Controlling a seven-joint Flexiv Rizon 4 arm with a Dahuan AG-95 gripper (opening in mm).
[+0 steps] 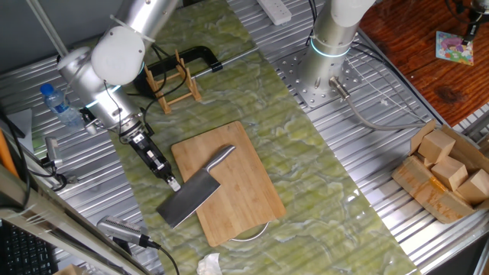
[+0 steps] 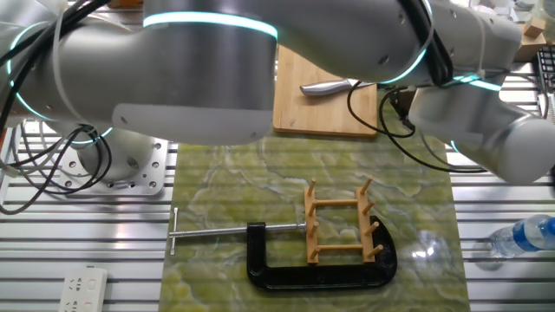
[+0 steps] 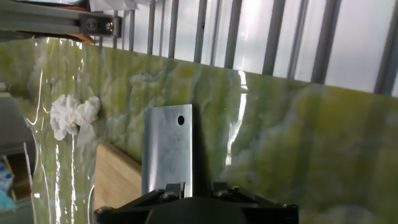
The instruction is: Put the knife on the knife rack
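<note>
The knife (image 1: 195, 191), a steel cleaver, lies on the bamboo cutting board (image 1: 237, 164). Its blade overhangs the board's near-left edge and its handle points toward the board's back-right corner. My gripper (image 1: 173, 183) is down at the middle of the blade's back-left long edge. In the hand view the blade (image 3: 168, 149), with a hole near its far end, stretches away from my gripper (image 3: 199, 188). The fingers stand slightly apart, and the blade's right edge lines up with the gap. The knife rack (image 1: 174, 80) stands behind the board, empty; it also shows in the other fixed view (image 2: 341, 225). Only the knife handle (image 2: 328, 87) shows there.
A black clamp (image 1: 195, 57) lies right behind the rack. A crumpled tissue (image 3: 71, 115) lies near the board's front corner. A water bottle (image 1: 59, 103) stands at the left. A second arm's base (image 1: 332, 46) and a cardboard box of wooden blocks (image 1: 447, 168) are at the right.
</note>
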